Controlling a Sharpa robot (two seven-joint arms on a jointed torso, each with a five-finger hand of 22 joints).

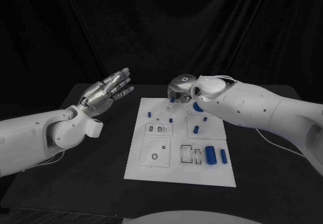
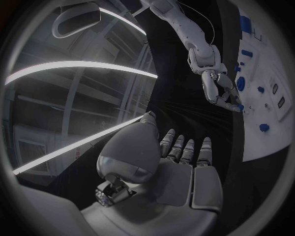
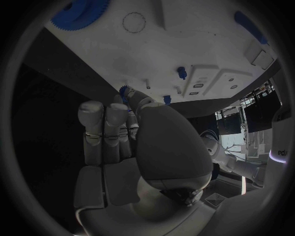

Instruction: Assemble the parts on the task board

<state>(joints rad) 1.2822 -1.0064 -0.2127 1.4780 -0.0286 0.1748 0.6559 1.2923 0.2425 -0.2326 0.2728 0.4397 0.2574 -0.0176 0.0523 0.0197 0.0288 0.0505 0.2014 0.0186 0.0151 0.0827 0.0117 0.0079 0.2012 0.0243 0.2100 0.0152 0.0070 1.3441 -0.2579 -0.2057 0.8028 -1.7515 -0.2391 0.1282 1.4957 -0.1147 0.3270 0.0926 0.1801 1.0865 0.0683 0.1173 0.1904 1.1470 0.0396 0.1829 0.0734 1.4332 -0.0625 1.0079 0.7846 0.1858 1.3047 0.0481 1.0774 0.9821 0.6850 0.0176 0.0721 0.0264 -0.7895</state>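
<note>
Right hand (image 1: 183, 86) pinches a small blue gear (image 3: 125, 90) at the task board's (image 1: 151, 170) far edge, beside the large blue gear (image 3: 78, 8). Left hand (image 1: 108, 91) hovers spread off the board's left side. Seating the gear likely demands a slow, square descent.

Black table (image 1: 87, 177) is carrying the white task board (image 1: 151, 171), which is lying flat at its middle with the long side running away from the robot. Bare black tabletop is showing on the board's left, right and near sides.
</note>
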